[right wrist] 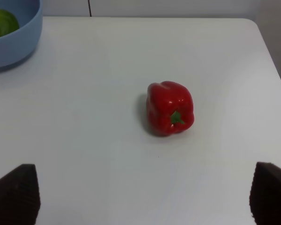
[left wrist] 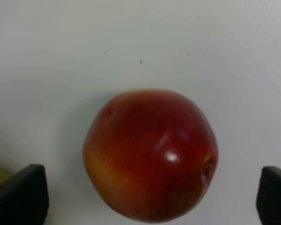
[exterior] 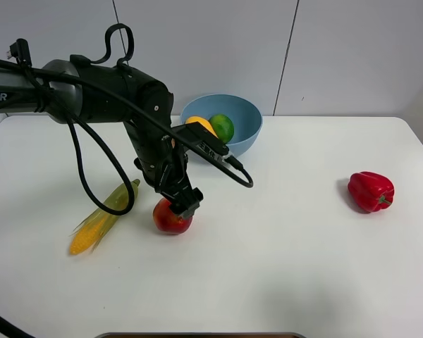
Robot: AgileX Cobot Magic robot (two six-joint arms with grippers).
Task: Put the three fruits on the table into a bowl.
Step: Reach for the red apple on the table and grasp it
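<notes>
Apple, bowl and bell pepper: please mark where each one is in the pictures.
apple (left wrist: 150, 154): left wrist view, middle of its red skin.
bowl (exterior: 248, 121): exterior high view, inside of its right wall.
bell pepper (right wrist: 165, 101): right wrist view, red body beside the green stem.

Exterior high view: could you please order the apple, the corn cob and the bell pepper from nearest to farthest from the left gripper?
1. Apple, right under the left gripper, between its open jaws.
2. Corn cob, lying off to the left of the gripper.
3. Bell pepper, far across on the right side.
</notes>
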